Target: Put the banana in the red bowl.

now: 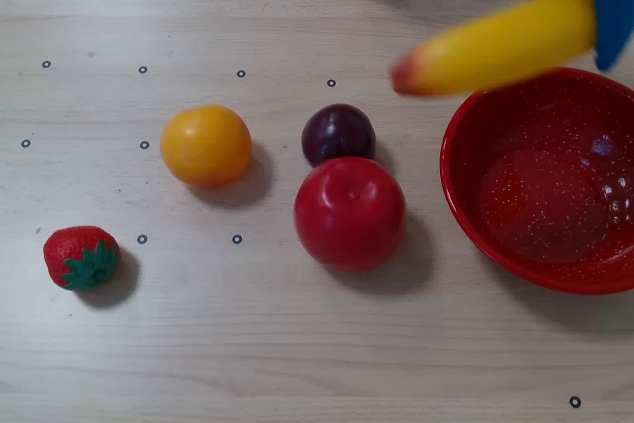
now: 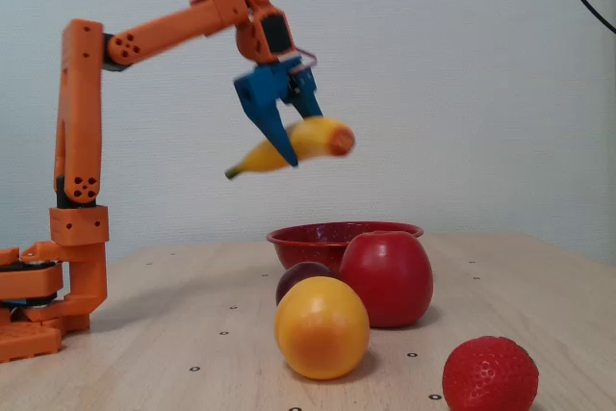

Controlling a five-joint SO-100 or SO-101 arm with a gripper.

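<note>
One step remains: the hand (image 2: 286,137) grips the blurred banana (image 2: 289,147) aloft, seemingly above the red bowl's (image 1: 458,185) upper-left rim; next, centre and release.

Table (image 1: 297,364) (pale wood) carries red bowl (image 1: 466,205), apple (image 1: 350,213), strawberry (image 1: 79,257).

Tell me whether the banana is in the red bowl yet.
Not yet. The banana hangs in the gripper, well above the red bowl; the bowl's inside looks empty.
</note>
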